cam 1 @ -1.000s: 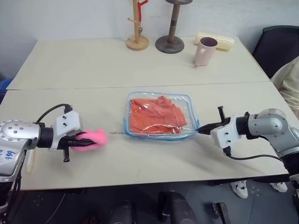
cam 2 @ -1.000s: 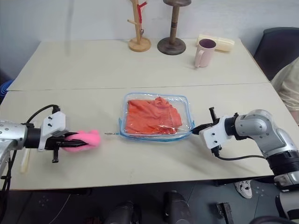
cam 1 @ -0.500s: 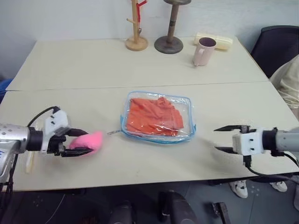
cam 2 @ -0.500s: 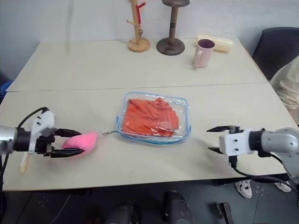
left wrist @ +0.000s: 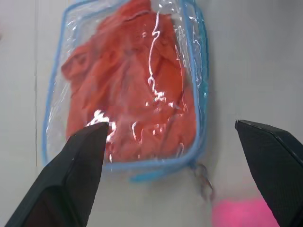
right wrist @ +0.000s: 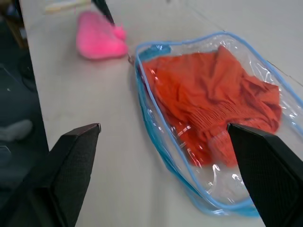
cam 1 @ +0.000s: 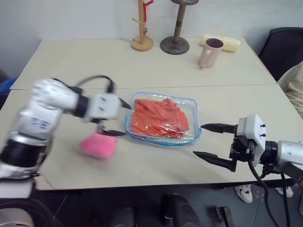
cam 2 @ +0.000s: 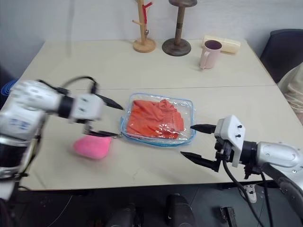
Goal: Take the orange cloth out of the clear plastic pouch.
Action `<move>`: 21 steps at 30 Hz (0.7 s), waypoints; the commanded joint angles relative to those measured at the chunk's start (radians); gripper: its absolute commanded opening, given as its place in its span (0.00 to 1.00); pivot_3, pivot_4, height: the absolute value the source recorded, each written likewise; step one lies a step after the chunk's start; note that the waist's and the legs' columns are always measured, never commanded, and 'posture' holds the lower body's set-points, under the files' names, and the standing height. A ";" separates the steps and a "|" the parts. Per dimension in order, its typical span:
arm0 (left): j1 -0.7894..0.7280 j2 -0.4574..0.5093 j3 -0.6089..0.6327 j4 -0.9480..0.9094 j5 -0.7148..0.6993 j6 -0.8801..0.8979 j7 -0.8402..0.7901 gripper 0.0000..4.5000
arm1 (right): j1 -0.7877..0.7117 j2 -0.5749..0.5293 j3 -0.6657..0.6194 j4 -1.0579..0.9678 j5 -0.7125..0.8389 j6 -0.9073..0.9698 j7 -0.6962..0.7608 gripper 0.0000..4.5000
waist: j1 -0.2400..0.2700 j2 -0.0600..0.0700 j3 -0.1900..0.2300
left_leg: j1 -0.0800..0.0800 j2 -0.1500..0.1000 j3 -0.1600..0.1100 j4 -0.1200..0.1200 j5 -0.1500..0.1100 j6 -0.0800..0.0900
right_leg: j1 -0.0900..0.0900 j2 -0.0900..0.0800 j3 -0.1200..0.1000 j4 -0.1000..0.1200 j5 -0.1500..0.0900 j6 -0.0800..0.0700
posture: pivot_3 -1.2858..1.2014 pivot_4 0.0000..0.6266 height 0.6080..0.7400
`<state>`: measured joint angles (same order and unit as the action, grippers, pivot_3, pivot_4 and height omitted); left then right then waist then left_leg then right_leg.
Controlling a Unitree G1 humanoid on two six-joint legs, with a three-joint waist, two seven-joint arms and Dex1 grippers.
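Surface: pale table (cam 1: 142, 66) — two tops butted together, wall behind.
Pouch: one clear plastic pouch (cam 1: 194, 113), mid-table, orange cloth (cam 1: 158, 118) inside.
Grippers: left gripper (cam 1: 120, 118), right gripper (cam 1: 213, 142) — both spread wide, empty.
Extras: one pink plush (cam 1: 98, 145), one mug (cam 1: 209, 52), two wooden stands (cam 1: 176, 28).

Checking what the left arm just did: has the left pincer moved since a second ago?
Yes. The left pincer has swung from the pink plush to the clear plastic pouch's near-left edge, open.
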<state>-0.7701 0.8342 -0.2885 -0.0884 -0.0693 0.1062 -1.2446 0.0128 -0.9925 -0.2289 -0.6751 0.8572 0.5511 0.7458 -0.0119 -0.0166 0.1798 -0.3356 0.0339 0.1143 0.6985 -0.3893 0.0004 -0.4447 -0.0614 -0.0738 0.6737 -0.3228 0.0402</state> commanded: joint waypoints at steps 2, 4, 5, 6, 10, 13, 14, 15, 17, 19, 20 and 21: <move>-0.042 -0.072 -0.048 0.082 0.126 -0.195 0.074 1.00 | 0.001 0.031 0.016 -0.066 0.004 0.051 -0.057 0.99 | 0.000 0.000 0.000 | 0.000 0.001 0.000 0.000 0.000 0.000 | 0.000 0.000 0.000 -0.001 0.000 0.000 | 0.52 0.24 1.00; -0.042 -0.106 -0.071 0.108 0.158 -0.250 0.089 1.00 | 0.007 0.043 0.015 -0.075 0.001 0.063 -0.070 0.99 | 0.005 0.000 0.000 | 0.000 0.001 0.000 0.000 0.000 0.000 | 0.000 0.000 0.000 0.000 0.000 0.000 | 0.52 0.24 1.00; -0.039 -0.117 -0.080 0.116 0.166 -0.264 0.086 1.00 | 0.012 0.046 0.014 -0.081 -0.003 0.066 -0.071 0.99 | 0.008 0.000 0.000 | 0.000 0.001 0.000 0.000 0.000 0.000 | 0.000 0.000 0.000 0.000 0.000 0.000 | 0.52 0.24 1.00; -0.035 -0.124 -0.087 0.122 0.172 -0.274 0.079 1.00 | 0.016 0.048 0.014 -0.084 -0.011 0.066 -0.069 0.99 | 0.011 0.000 0.000 | 0.000 0.001 0.000 0.000 0.000 0.000 | 0.000 0.000 0.000 0.000 0.000 0.000 | 0.52 0.24 1.00; -0.014 -0.134 -0.103 0.126 0.172 -0.290 0.047 1.00 | 0.019 0.054 0.015 -0.083 -0.033 0.067 -0.067 0.99 | 0.010 0.000 0.000 | 0.000 0.001 0.000 0.000 0.000 0.000 | 0.000 0.000 0.000 0.000 0.000 0.000 | 0.52 0.24 1.00; -0.008 -0.144 -0.099 0.127 0.171 -0.281 0.043 1.00 | 0.013 0.063 0.020 -0.080 -0.048 0.068 -0.068 0.99 | 0.011 0.000 0.000 | 0.000 0.001 0.000 0.000 0.000 0.000 | 0.000 0.000 0.000 0.000 0.000 0.000 | 0.52 0.24 1.00; -0.011 -0.148 -0.099 0.138 0.183 -0.290 0.051 1.00 | 0.011 0.065 0.021 -0.080 -0.052 0.069 -0.067 0.99 | 0.011 0.000 0.000 | 0.000 0.001 0.000 0.000 0.000 0.000 | 0.000 0.000 0.000 0.000 0.000 0.000 | 0.52 0.24 1.00; -0.014 -0.150 -0.099 0.147 0.193 -0.298 0.056 1.00 | 0.010 0.068 0.023 -0.081 -0.055 0.069 -0.066 0.99 | 0.011 0.000 0.000 | 0.000 0.001 0.000 0.000 0.000 0.000 | 0.000 0.000 0.000 0.000 0.000 0.000 | 0.52 0.24 1.00; -0.016 -0.160 -0.094 0.159 0.198 -0.293 0.064 0.91 | 0.007 0.072 0.026 -0.082 -0.060 0.070 -0.066 1.00 | 0.011 0.000 0.000 | 0.000 0.001 0.000 0.000 0.000 0.001 | 0.000 0.000 0.000 -0.001 0.000 0.000 | 0.52 0.24 1.00; -0.016 -0.165 -0.092 0.166 0.201 -0.296 0.069 0.80 | 0.004 0.077 0.030 -0.082 -0.069 0.070 -0.064 1.00 | 0.011 -0.001 0.000 | 0.000 0.001 0.000 0.000 0.000 0.001 | 0.000 0.000 0.000 0.000 0.000 0.000 | 0.52 0.24 1.00; -0.016 -0.166 -0.092 0.168 0.202 -0.298 0.069 0.73 | 0.004 0.078 0.030 -0.082 -0.072 0.070 -0.062 1.00 | 0.010 -0.001 0.000 | 0.000 0.001 0.000 0.000 0.000 0.001 | 0.000 0.000 0.000 0.000 0.000 0.000 | 0.52 0.24 1.00; -0.016 -0.167 -0.091 0.170 0.205 -0.301 0.072 0.67 | 0.002 0.080 0.031 -0.080 -0.074 0.070 -0.060 1.00 | 0.010 -0.001 0.000 | 0.000 0.001 0.000 0.000 0.000 0.001 | 0.000 0.000 0.000 0.000 0.000 0.000 | 0.52 0.24 1.00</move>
<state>-0.7735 0.6695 -0.3996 0.0920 0.1286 -0.1839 -1.1851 0.0240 -0.9235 -0.1982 -0.7286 0.7844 0.6291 0.6821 -0.0016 -0.0171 0.1799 -0.3354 0.0347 0.1142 0.6989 -0.3896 0.0010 -0.4445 -0.0617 -0.0741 0.6734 -0.3225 0.0407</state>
